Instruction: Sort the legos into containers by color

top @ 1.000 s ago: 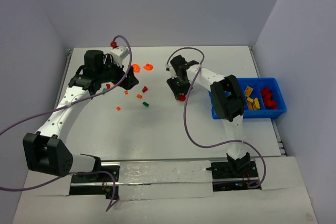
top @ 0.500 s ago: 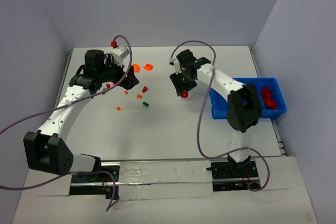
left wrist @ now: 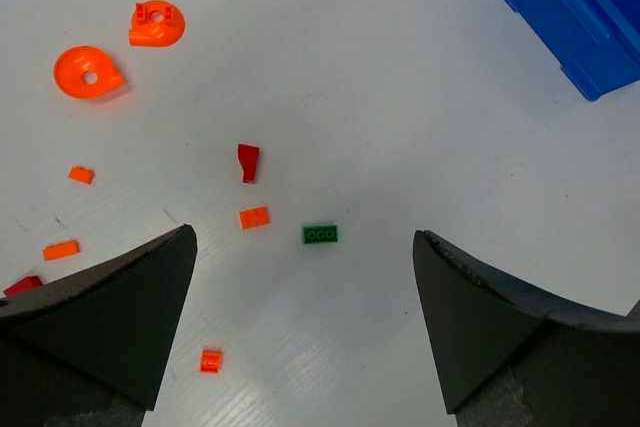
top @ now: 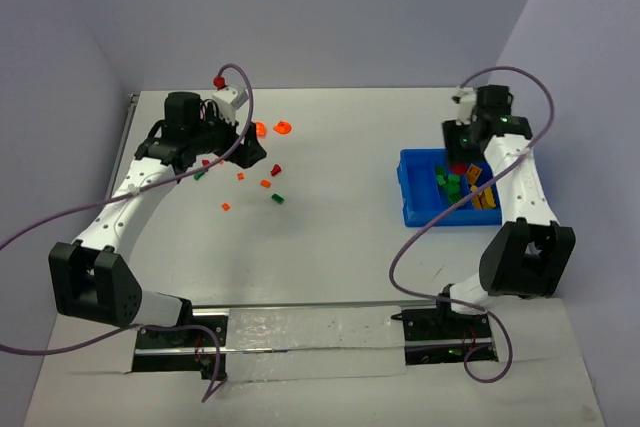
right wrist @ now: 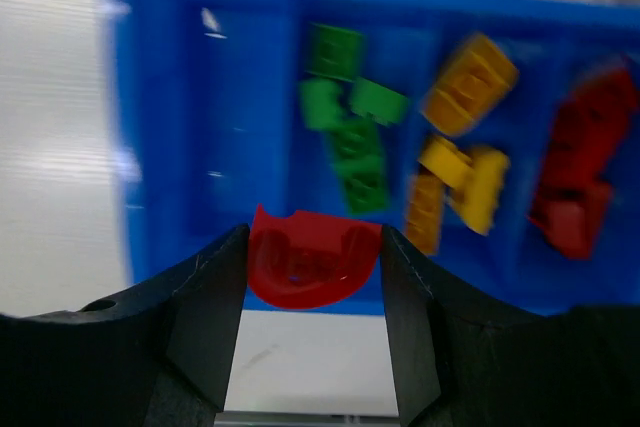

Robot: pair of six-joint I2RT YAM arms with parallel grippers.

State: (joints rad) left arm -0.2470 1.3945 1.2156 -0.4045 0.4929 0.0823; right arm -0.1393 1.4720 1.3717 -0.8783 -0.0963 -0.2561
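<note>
Here, right gripper (right wrist: 312,242) pinches rounded red lego (right wrist: 314,265).

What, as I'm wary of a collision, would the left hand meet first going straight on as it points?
Probably the bare table near the green brick, which lies between its open fingers; depth is unclear.

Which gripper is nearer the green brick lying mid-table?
Left. The left gripper hovers high above the table, nearer the green brick; the right gripper is over the blue bin, holding a red piece.
</note>
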